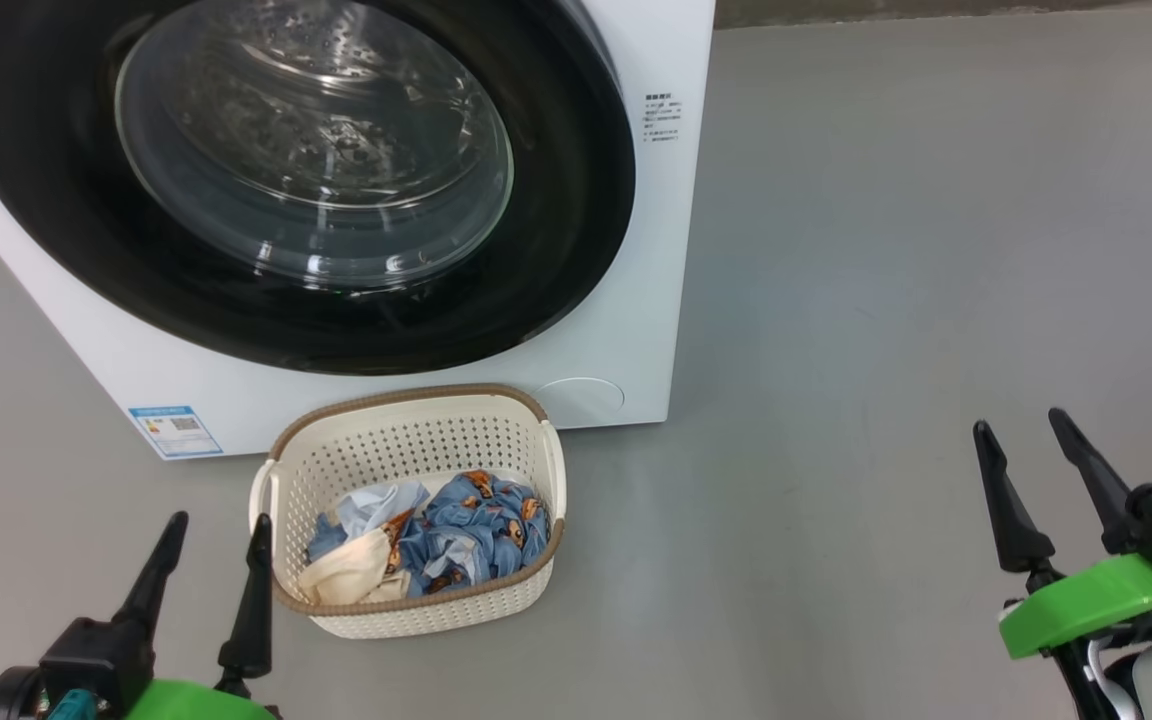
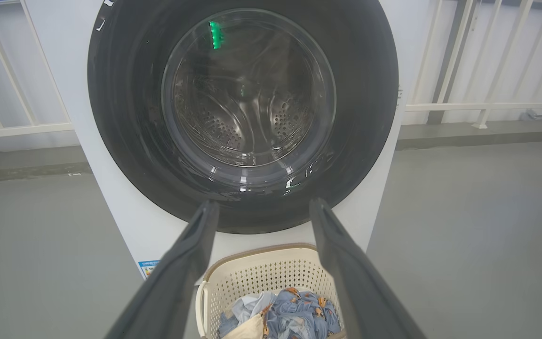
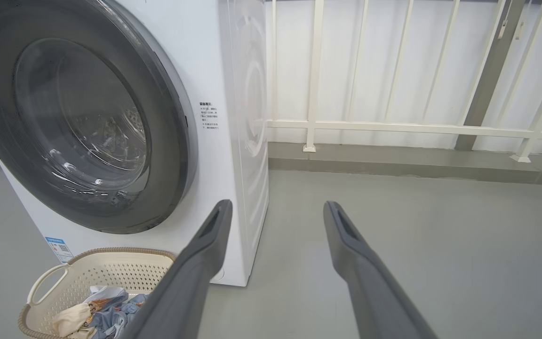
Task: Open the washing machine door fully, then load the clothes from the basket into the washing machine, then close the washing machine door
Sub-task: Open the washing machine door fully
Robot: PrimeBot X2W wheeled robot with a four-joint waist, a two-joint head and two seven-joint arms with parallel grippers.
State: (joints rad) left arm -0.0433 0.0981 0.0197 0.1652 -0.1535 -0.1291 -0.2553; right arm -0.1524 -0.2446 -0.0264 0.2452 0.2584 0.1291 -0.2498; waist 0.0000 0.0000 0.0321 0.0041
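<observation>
Opening step, seemingly not yet begun: door [image 1: 296, 180] shut flush on washer [image 1: 651, 330], ahead of and above left gripper [image 1: 221, 518] fingertips, touched by neither gripper. Left fingers apart, clamped on nothing; basket [image 1: 406, 440] just beside them, on the side toward right gripper [image 1: 1018, 420], close before washer. Right fingers likewise apart and empty, well apart from basket, bare floor [image 1: 886, 300] ahead of their tips. Clothes [image 1: 456, 540] heaped in basket, low between left fingers in left wrist view. Next move, by judgement: reach to door rim, catch on its edge, outward pull to full swing; handle not discernible. Count: one washer, one door, one basket, two grippers of two fingers each; clothes at least three pieces (printed blue, cream, pale blue), exact number unclear.
</observation>
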